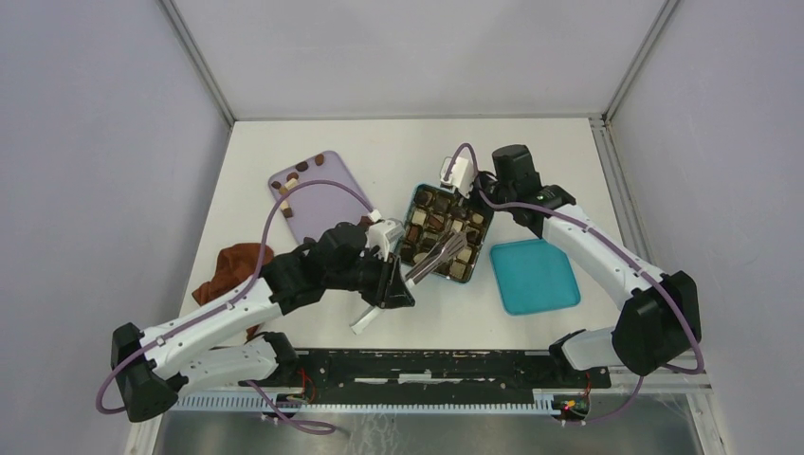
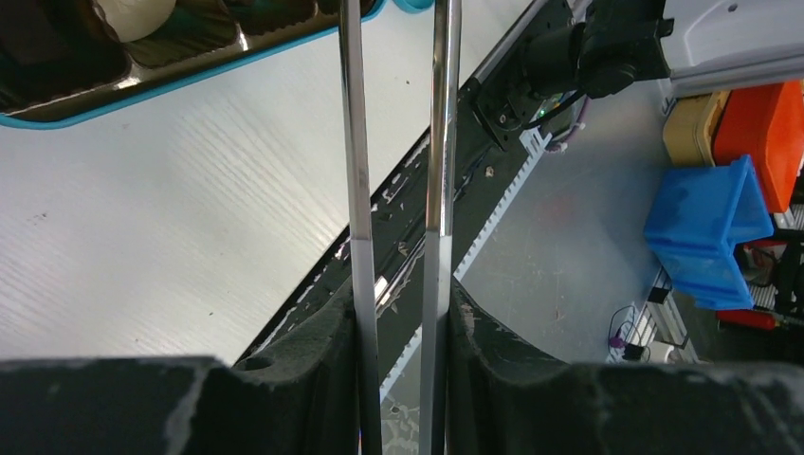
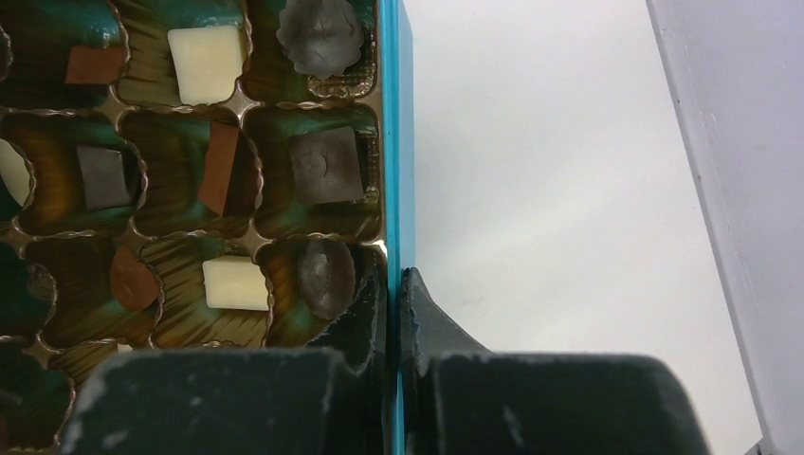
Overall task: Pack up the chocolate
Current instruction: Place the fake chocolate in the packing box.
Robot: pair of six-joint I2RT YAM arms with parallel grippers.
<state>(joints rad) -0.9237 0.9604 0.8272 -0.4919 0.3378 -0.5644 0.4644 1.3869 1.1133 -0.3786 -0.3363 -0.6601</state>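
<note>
White tabletop, boxed in by pale grey walls, fills my overhead feed. On the left gripper [image 1: 396,284], the fingers [image 2: 493,332] press on the outer sides of a pair of metal tongs [image 2: 353,190]. The two blades stand parallel with a narrow gap between them, so the jaws are closed down to the width of the tongs. Overhead, the tongs run from near-left to far-right, with the tips over the near half of the teal box [image 3: 392,142]. My left wrist feed cuts the tips off at its top edge, and overhead they are too small, so I cannot tell whether they pinch a piece.

The right gripper [image 3: 393,303] is almost fully closed, one finger inside the box wall and one outside, clamped on the thin teal rim. Only the right wrist feed shows that grip. Overhead, the wrist hides it at the far edge of the box.

Chocolate [image 3: 325,166] sits in the gold-lined cells: dark squares, cream blocks, dark rounds. One brown bar lies with its long axis roughly along the wall, slightly tilted. More pieces lie in a loose line along the far-left edge of the lilac tray [image 1: 327,204], left of the box. A teal lid [image 1: 534,275] lies flat just right of the box. A reddish-brown cloth [image 1: 232,270] is crumpled near-left of the tray.
</note>
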